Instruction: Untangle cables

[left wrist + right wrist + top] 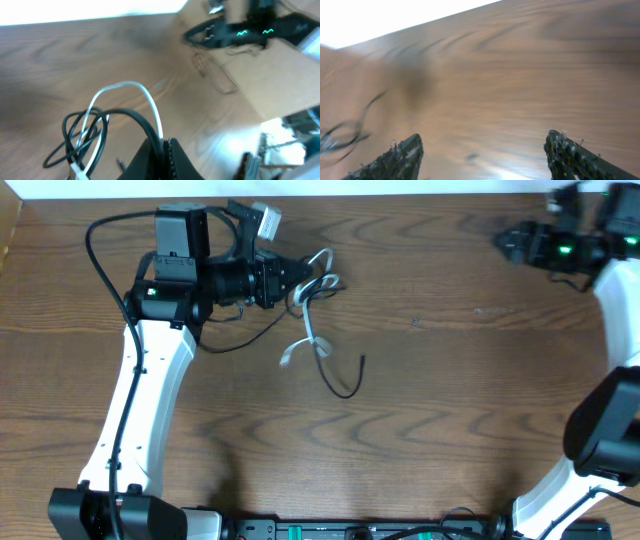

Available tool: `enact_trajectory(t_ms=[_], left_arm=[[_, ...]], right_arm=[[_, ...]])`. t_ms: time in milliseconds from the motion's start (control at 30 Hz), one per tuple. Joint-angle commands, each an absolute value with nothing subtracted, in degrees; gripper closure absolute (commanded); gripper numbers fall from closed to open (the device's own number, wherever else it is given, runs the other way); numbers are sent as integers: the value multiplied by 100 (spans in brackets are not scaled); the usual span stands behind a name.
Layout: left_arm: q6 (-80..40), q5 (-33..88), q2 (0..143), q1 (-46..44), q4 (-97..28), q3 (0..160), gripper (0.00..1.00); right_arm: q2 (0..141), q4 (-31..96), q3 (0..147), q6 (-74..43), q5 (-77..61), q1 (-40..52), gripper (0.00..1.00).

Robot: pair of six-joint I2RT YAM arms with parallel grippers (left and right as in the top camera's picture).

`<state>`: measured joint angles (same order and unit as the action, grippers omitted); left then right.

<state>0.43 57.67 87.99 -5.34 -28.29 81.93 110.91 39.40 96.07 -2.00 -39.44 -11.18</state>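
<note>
We see the cables, a small loose tangle hanging from the left tool above the desk, just toward twelve o'clock from its middle. The white cable loops at the top of the tangle, then trails down, its free end pointing to seven o'clock. The black cable runs on toward five o'clock, then hooks back so its tip points to twelve. Overall the long axis runs from twelve to about five o'clock. In the left wrist view the two cords coil through each other just beside the fingers.

The left tool, reaching in from nine o'clock, is pressed together and pinches both cables at the top loops, as far as we can tell. The right tool hangs well apart at two o'clock, its fingers spread wide with nothing between them.

We judge the step in hand to be getting a second hold. To do it well, the right tool should take one colour only, on a free tail away from the knot. It should pull along the long axis, away from the left tool, slowly enough that loops slide out rather than tighten
</note>
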Motion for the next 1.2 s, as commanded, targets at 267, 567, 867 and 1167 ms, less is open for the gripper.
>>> enact_trajectory(t_ms=[267, 567, 867, 1167], left_arm=[[-1907, 6490, 8755, -521, -2023, 8197, 92], [-2884, 6337, 8757, -521, -2021, 8197, 92], [-3400, 6340, 8757, -521, -2025, 8197, 92], [-3614, 6248, 8757, -869, -2025, 8197, 92]], right_arm=[[11091, 4464, 9633, 760, -4709, 687, 23], [11091, 4394, 9629, 869, -4759, 1511, 24], [11091, 3317, 9631, 775, -5262, 1745, 28], [11091, 2023, 9631, -379, -4890, 1914, 37]])
